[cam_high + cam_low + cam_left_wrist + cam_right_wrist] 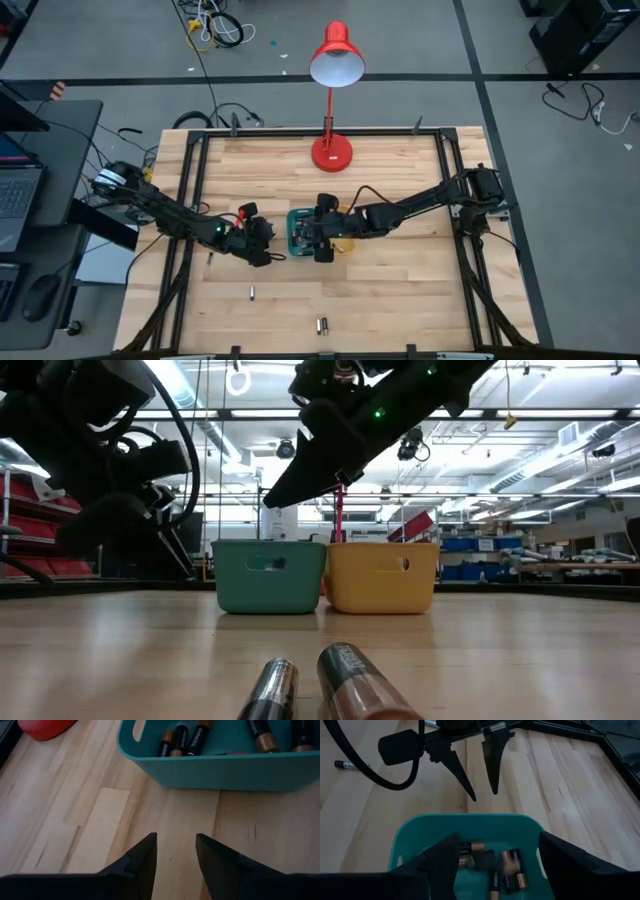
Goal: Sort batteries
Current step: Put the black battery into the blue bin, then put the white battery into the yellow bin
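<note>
Batteries (495, 867): small, stiff, smooth cylinders, dark with copper ends; likely slippery and prone to rolling, best pinched across the middle. Several in the teal bin (210, 767), others loose on the table (322, 325). Left gripper (175, 855) spread, empty, beside bin. Right gripper (497, 857) spread, empty, over bin.

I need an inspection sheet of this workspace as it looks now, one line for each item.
Surface: light wooden table in a black frame.
Job's things: teal plastic bin holding dark-and-copper cylindrical batteries; yellow plastic bin beside it; loose batteries on the near table.
Clutter: red desk lamp.
Grippers: left gripper open, empty, beside the teal bin; right gripper open over it.
Cables: loose cables on the floor.
Surroundings: laptop on a side desk; workshop shelving behind.
</note>
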You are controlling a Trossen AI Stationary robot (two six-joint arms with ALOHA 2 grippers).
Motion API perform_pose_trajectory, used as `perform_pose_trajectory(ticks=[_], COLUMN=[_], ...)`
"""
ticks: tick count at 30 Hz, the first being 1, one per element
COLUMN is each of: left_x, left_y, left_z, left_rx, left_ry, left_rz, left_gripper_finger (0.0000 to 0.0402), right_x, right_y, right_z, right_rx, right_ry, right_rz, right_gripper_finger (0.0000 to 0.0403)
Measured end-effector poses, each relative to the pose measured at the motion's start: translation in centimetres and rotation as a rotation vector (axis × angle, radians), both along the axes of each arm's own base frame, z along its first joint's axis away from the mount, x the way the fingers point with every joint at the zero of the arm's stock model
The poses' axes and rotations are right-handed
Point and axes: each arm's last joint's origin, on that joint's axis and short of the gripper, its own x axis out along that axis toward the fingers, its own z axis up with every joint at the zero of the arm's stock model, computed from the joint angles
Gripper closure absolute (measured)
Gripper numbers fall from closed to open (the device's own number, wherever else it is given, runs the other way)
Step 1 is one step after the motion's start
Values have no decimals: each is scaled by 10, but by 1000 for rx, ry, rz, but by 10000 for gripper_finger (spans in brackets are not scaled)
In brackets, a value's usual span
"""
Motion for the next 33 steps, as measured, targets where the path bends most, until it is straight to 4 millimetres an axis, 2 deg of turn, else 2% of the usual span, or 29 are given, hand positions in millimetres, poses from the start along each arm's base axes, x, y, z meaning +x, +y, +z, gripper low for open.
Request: perform_pose_trajectory(ticks=[9,18,22,28,31,33], left_x=[-1,0,-9,-26,-36,-44], left_y=[-2,-16,-26,-53,-61,-60], left_z=[0,25,28,27,31,33], left_rx=[-61,-28,-27,-90,-145,-201], left_ry=[54,201,239,252,215,194], left_rz=[-38,-45,-47,-125,-69,44], left_gripper_finger=[249,249,249,249,249,249], right_x=[0,-2,-6,-11,-12,-12], right_y=[1,9,17,27,31,34], right_z=[0,-1,-5,-9,-8,-5], right_rx=[8,8,35,94,101,105], right_ry=[4,8,66,128,120,107], right_rz=[-3,19,81,135,151,157], right_gripper_finger=[147,162,167,170,169,169])
